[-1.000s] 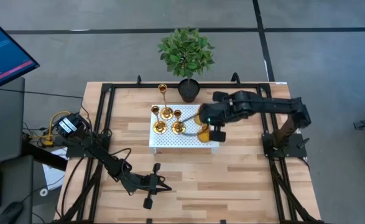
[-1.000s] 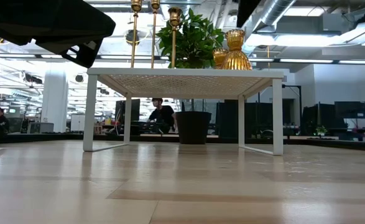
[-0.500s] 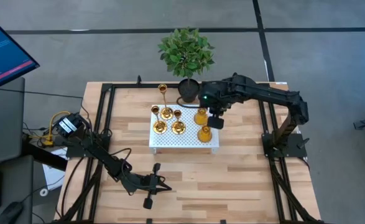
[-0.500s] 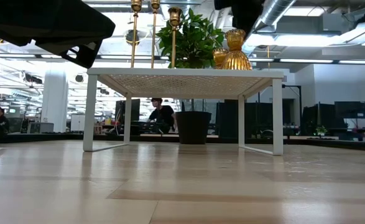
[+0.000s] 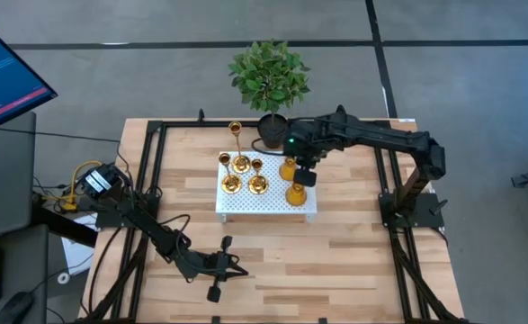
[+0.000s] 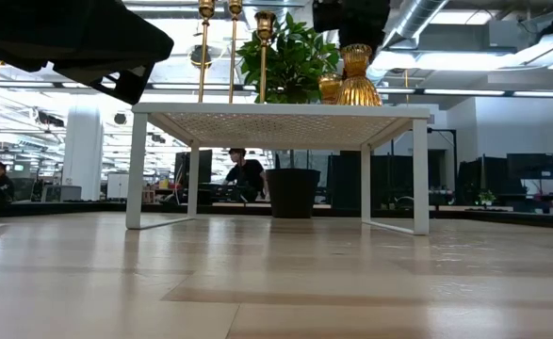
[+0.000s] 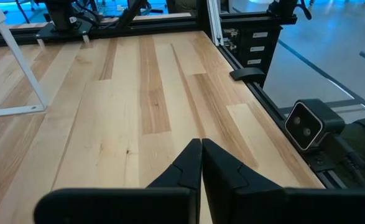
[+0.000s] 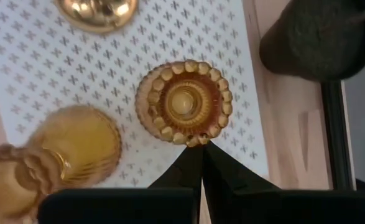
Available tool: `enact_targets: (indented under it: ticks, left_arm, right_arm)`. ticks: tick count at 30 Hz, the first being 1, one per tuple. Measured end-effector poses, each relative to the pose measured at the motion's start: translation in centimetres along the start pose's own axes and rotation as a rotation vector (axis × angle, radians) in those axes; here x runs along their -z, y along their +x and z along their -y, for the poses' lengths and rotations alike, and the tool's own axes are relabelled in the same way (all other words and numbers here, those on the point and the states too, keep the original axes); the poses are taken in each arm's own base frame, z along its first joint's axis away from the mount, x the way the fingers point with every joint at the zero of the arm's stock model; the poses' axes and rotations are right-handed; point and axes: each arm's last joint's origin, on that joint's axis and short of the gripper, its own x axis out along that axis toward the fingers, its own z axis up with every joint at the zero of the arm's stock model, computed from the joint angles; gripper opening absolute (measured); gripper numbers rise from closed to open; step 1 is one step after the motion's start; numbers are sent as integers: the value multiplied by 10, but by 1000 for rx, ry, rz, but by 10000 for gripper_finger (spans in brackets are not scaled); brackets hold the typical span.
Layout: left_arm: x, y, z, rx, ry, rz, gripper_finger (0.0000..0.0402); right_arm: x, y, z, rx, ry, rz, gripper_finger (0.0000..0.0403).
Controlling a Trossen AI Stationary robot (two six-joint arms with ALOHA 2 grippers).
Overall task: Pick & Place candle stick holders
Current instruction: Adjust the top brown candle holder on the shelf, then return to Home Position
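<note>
Right gripper (image 8: 201, 149), fingers pressed together and empty, hovers above a beaded amber-gold candle holder (image 8: 184, 102).

In the low view the tall candle stick holders (image 6: 232, 47) are cut off by the top edge. In the high view the right claw (image 5: 302, 171) partly covers one squat holder (image 5: 289, 168). In the right wrist view another holder (image 8: 17, 168) is blurred and cropped.

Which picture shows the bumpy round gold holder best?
The right wrist view: the bumpy holder shows from straight above on the white rack, beaded rim clear. The high view shows a small gold spot partly under the right gripper; the low view, a sliver; the left wrist view, nothing.
</note>
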Motion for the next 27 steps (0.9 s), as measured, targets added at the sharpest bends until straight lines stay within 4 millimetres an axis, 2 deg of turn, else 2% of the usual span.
enact_targets:
  ticks: [18, 23, 27]
  left_arm:
    - [7, -2, -2, -3, 12, -22, 12]
    - [7, -2, -2, -2, 12, -22, 12]
    - [7, -2, -2, -2, 12, -22, 12]
  right_arm:
    - [-13, 0, 6, -36, 17, 135, 0]
    - [-6, 1, 6, -38, 7, 71, 0]
    - [1, -7, 4, 48, 6, 12, 0]
